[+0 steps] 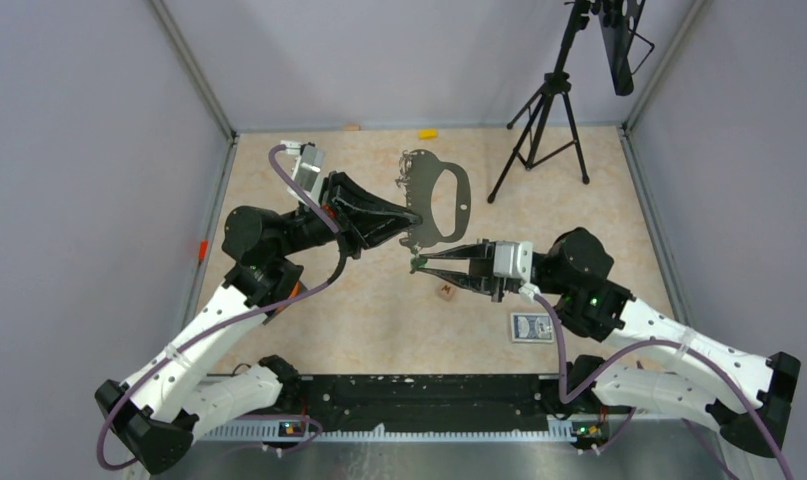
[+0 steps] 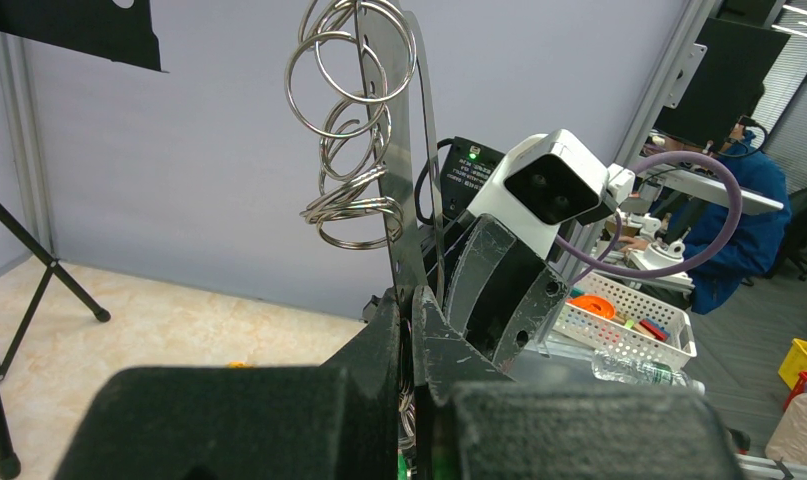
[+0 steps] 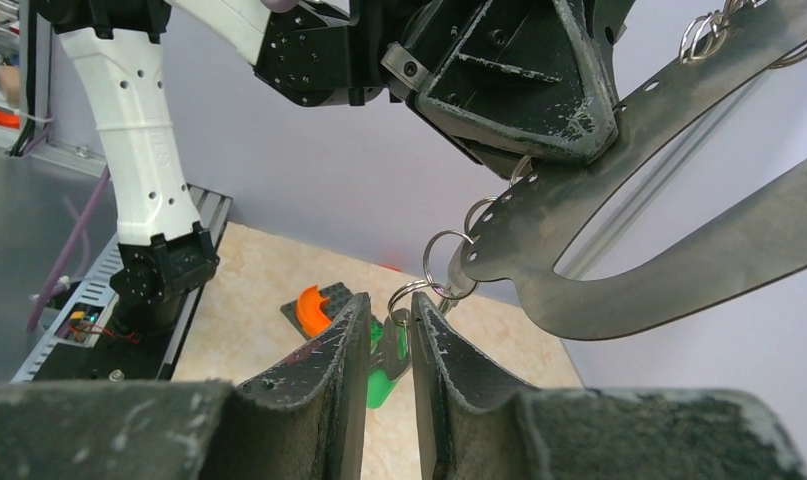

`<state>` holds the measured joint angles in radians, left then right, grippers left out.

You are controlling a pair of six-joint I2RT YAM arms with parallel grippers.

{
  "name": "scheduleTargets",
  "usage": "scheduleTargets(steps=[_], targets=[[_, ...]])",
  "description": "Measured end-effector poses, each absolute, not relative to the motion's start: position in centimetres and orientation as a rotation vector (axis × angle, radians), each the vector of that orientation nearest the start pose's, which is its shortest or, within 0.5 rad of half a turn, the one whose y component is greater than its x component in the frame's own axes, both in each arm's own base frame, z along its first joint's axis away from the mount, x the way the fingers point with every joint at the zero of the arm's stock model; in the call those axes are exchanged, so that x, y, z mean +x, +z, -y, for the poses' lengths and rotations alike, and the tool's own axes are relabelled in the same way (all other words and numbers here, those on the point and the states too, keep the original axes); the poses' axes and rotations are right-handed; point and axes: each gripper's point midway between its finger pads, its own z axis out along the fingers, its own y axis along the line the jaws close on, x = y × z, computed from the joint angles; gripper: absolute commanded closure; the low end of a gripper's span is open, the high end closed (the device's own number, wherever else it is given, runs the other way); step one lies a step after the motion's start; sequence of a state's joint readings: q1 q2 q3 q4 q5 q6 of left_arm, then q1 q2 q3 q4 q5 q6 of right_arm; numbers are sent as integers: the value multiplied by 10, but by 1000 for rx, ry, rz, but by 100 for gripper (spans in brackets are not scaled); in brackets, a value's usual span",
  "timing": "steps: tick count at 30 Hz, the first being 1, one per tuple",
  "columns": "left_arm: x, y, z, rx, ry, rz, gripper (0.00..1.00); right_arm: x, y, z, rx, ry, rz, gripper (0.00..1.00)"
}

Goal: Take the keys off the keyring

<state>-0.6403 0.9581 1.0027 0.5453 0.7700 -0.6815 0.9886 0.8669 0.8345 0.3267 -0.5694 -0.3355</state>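
Nearest the bases, flat on the table (image 1: 379, 330): patterned card box (image 1: 531, 326), then small brown cube (image 1: 446, 291). Just beyond, right gripper (image 3: 389, 335) closing on the green-headed key (image 3: 379, 378), plastic head not yet nipped. Key hung from a split ring (image 3: 444, 250) at the low corner of the keyring (image 3: 579, 200). Keyring clear of the table, upright in mid-air between both arms, clamped by its edge in the left gripper (image 2: 411, 310), jaws tight on the plate. More split rings (image 2: 349, 80) bunched at the upper holes; other keys not made out. Judged stiff thin sheet metal, light and slick; rings springy, likely stubborn to work open. Best hold: the key's head, with the plate braced close to its hole. Far back, black tripod (image 1: 553, 82).
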Motion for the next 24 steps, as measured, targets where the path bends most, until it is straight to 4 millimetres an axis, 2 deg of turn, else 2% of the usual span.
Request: scheduleTargets(steps=[11, 24], targets=[[140, 475, 280, 767, -1527, -1055, 100, 112, 394, -321, -1189, 919, -708, 82], [140, 475, 280, 766, -1527, -1055, 100, 111, 402, -320, -1165, 928, -688, 85]])
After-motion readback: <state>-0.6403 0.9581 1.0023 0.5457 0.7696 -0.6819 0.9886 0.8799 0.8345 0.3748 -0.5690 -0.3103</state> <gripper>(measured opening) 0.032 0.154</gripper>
